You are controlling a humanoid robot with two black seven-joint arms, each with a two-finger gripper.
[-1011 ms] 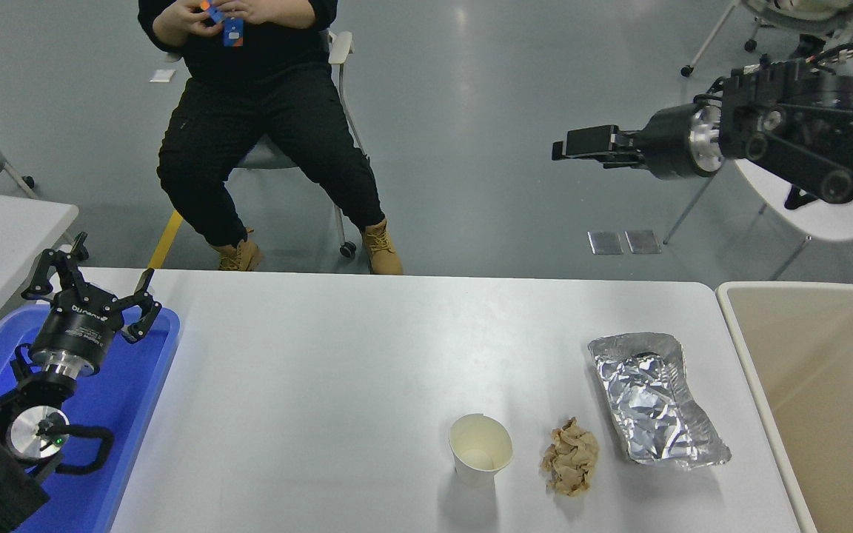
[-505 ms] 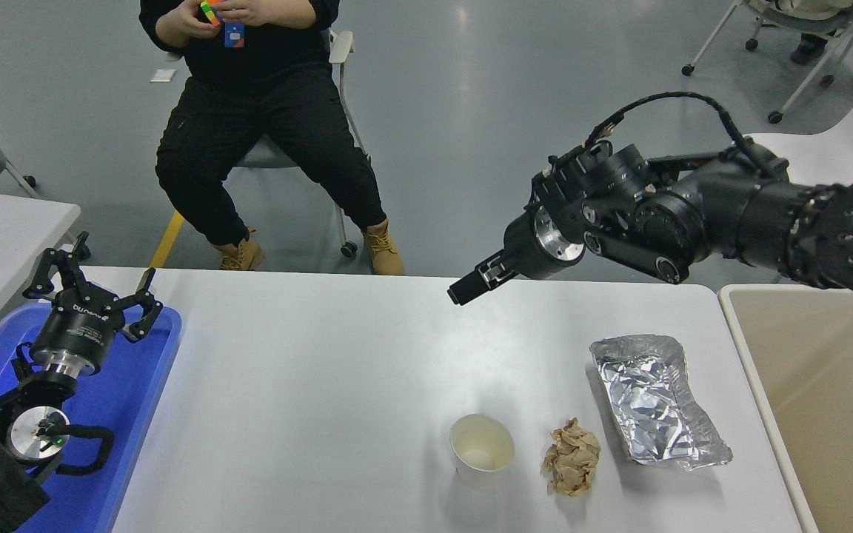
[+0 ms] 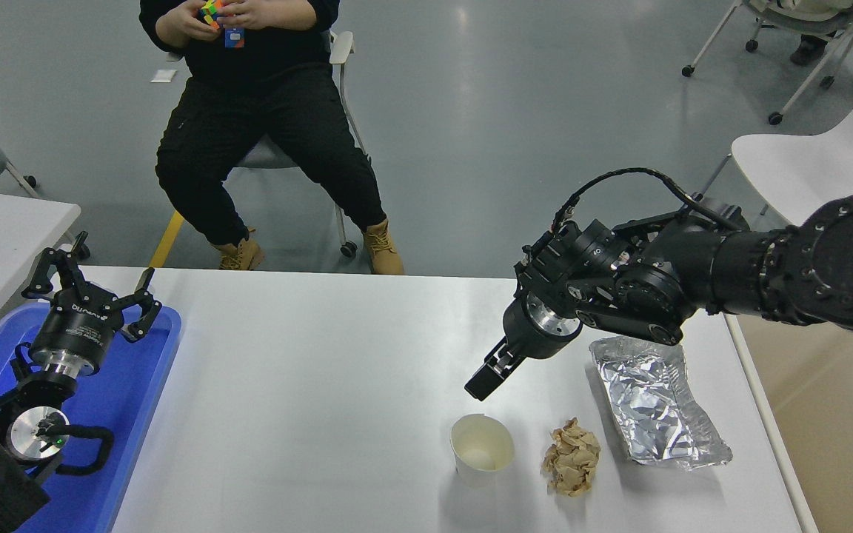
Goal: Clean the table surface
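The white table surface (image 3: 308, 385) carries a white paper cup (image 3: 481, 449), a crumpled brown paper wad (image 3: 571, 457) and a crushed foil tray (image 3: 652, 400), all at the front right. My right gripper (image 3: 482, 383) reaches in from the right and points down and left. It hangs shut and holds nothing, a short way above and behind the cup. My left gripper (image 3: 93, 285) is parked over the blue tray (image 3: 141, 385) at the lower left, its fingers spread open.
A beige bin (image 3: 834, 429) stands against the table's right end. A person sits on a chair beyond the far edge, handling a coloured cube (image 3: 212, 11). A smaller white table (image 3: 4, 222) is at the left, and a white chair (image 3: 819, 159) at the upper right.
My right arm has swung down and to the left, from high over the floor beyond the table to just above the cup. The left arm and the objects on the table have not moved.
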